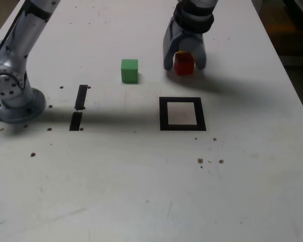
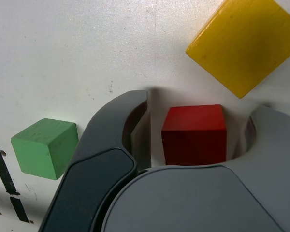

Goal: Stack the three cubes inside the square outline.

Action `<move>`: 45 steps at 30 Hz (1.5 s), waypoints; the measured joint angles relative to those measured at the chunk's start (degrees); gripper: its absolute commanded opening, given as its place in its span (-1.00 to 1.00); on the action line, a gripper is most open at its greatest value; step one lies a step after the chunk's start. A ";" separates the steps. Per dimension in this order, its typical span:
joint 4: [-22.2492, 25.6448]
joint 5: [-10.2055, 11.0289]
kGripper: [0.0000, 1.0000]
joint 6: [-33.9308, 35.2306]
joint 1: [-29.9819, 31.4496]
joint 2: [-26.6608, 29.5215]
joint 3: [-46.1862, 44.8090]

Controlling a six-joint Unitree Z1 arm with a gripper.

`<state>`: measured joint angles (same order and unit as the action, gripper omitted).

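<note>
Take the square outline (image 1: 182, 114) as the landmark: its white inside is bare, and nothing is stacked yet. Beyond its far edge, a little way off on the tabletop (image 1: 141, 191), the red cube (image 1: 184, 64) sits between the two fingers of the claw (image 1: 185, 59), which comes down on it from above. In the wrist view the jaws stand either side of the red cube with a gap showing on both flanks, so they are partly open and do not grip it. The green cube (image 1: 130, 70) lies beyond the outline toward the exterior view's left, apart from the claw. The yellow cube (image 2: 243, 42) lies just past the red one, turned cornerwise. Judging from this, the next move is squeezing, lifting, then carrying the red cube nearer, into the outline
</note>
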<state>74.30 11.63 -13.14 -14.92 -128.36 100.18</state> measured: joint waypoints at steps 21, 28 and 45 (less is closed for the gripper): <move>10.18 -4.98 -0.63 7.08 10.33 10.13 2.77; 8.42 -8.68 -0.62 13.53 18.01 10.60 -1.46; -2.03 -9.20 -0.61 15.31 19.53 8.67 -10.00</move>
<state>72.27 2.43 2.17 4.61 -119.69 90.17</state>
